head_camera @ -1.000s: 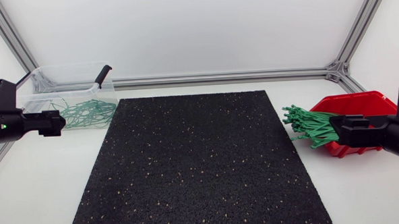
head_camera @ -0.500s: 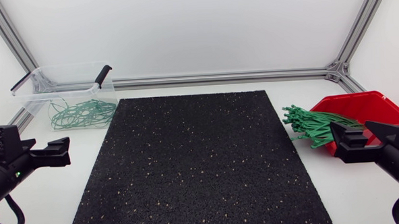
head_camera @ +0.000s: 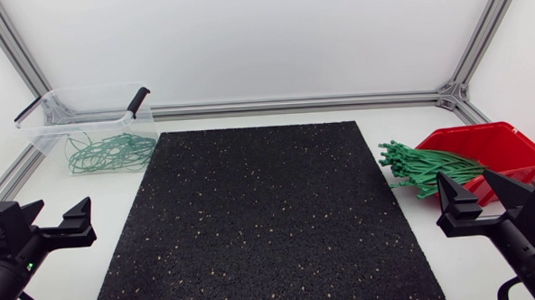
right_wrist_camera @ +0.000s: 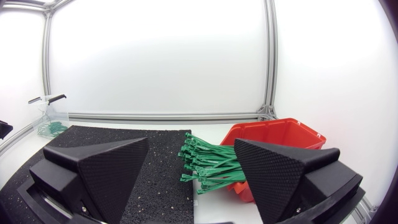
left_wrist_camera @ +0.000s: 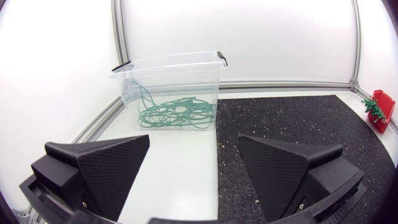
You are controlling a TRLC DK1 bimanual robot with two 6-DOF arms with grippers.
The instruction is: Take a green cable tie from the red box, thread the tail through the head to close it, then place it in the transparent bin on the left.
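Note:
A bundle of green cable ties sticks out of the red box at the table's right, heads pointing toward the black mat. The transparent bin stands at the back left and holds looped green ties. My left gripper hangs open and empty near the front left corner, well short of the bin. At the front right my right gripper is open too, empty, just in front of the red box with the ties ahead of it.
Aluminium frame rails run along the back and side edges of the white table. The mat covers the middle, between bin and box.
The left arm has drawn back toward the table's front edge, away from the bin, while the right has stayed by the red box. Both grippers stayed open and empty.

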